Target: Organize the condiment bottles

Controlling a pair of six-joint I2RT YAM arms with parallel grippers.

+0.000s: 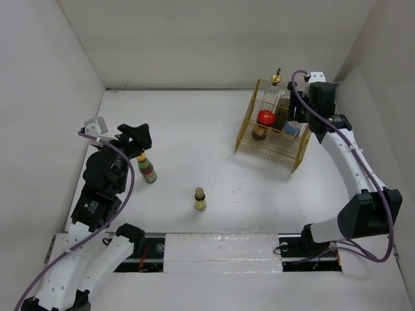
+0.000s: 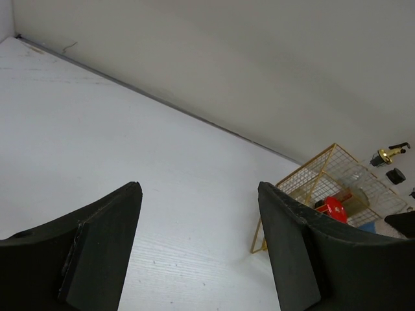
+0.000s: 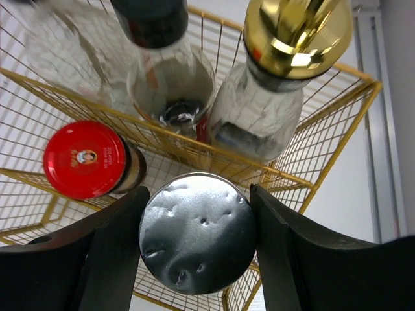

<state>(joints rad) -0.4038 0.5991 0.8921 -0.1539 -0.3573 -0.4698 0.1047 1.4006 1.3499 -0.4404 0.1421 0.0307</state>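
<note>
My right gripper point(image 1: 294, 120) point(image 3: 198, 194) is shut on the silver-lidded jar point(image 3: 196, 234), holding it in the front part of the gold wire basket point(image 1: 262, 150). Beside it in the basket stands the red-lidded jar point(image 1: 262, 122) point(image 3: 83, 159). Behind are the dark black-capped jar point(image 3: 170, 78) and two clear bottles, one gold-spouted. My left gripper point(image 1: 137, 138) point(image 2: 200, 189) is open and empty, just above and left of the colourful-labelled bottle point(image 1: 148, 170). The small yellow bottle point(image 1: 200, 199) stands alone near the table's middle front.
The basket point(image 2: 324, 173) stands at the back right near the right wall. White walls close in the table on the left, back and right. A black rail with the arm bases point(image 1: 214, 249) runs along the near edge.
</note>
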